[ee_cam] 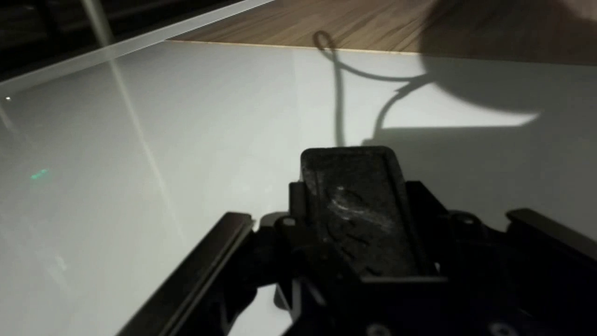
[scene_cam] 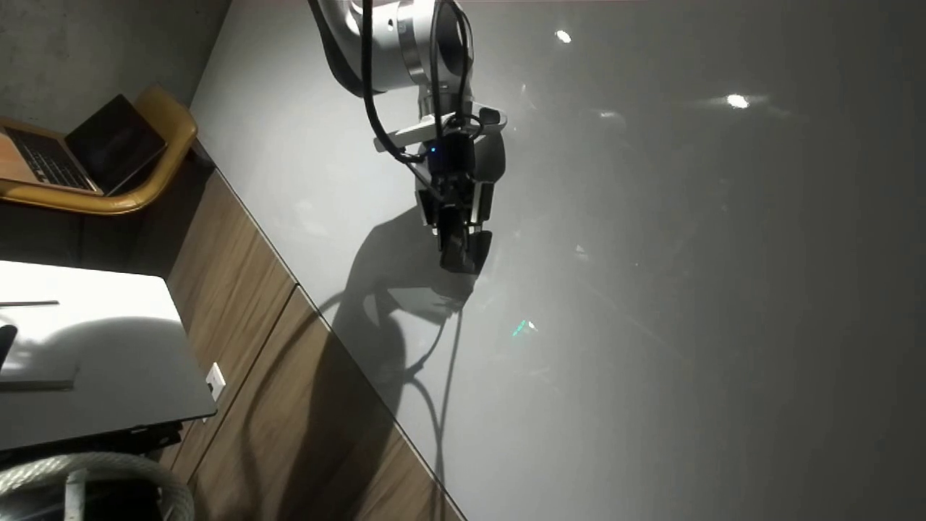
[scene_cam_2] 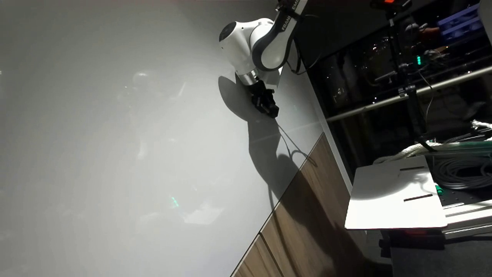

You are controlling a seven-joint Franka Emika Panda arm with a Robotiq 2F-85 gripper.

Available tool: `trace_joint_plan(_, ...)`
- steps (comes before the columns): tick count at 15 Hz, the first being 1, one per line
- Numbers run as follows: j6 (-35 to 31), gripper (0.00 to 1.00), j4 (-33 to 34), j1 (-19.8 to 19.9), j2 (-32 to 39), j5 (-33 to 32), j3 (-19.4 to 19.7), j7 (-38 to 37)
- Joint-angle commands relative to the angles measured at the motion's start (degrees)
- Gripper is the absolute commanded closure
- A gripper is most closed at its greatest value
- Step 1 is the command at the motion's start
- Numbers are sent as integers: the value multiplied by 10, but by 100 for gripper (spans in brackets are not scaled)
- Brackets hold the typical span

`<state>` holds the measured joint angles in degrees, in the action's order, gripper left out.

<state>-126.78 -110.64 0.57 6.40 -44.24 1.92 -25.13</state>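
My gripper (ee_cam: pixel 359 205) is shut on a dark, rectangular block (ee_cam: pixel 359 177) with rounded corners and pale scuffs on its face. Its far end sticks out beyond the fingers in the wrist view. Both exterior views show the gripper (scene_cam: pixel 459 224) and the dark block (scene_cam: pixel 463 257) close to a large glossy white surface (scene_cam: pixel 615 289). The arm's shadow meets the block's tip there, but whether the block touches the surface I cannot tell. The gripper's black fingers (ee_cam: pixel 296 200) flank the block on either side.
Wood panels (scene_cam: pixel 253 289) border the white surface, with a white outlet (scene_cam: pixel 215 380) on them. A laptop (scene_cam: pixel 116 145) rests on a tan chair (scene_cam: pixel 173 123). A flat pale board (scene_cam_2: pixel 392 207) stands beside coiled cables (scene_cam_2: pixel 461 173). Cables hang along the arm (scene_cam: pixel 391 51).
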Motion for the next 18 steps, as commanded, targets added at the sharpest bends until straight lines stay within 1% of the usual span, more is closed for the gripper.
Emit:
trace_joint_plan(1,5,70,-61,-9,-31,113,-17,41)
trace_joint_plan(4,44,70,-115,-15,-39,198,-21,75)
trace_joint_plan(7,80,70,-159,-9,-35,269,-18,108)
trace_joint_plan(9,94,70,-183,-5,-22,321,-18,137)
trace_joint_plan(11,95,70,-203,-4,6,369,-20,162)
trace_joint_plan(13,103,70,-213,-3,35,412,-21,182)
trace_joint_plan(15,103,70,-216,-3,61,442,-22,195)
trace_joint_plan(18,109,70,-209,-2,97,468,-22,208)
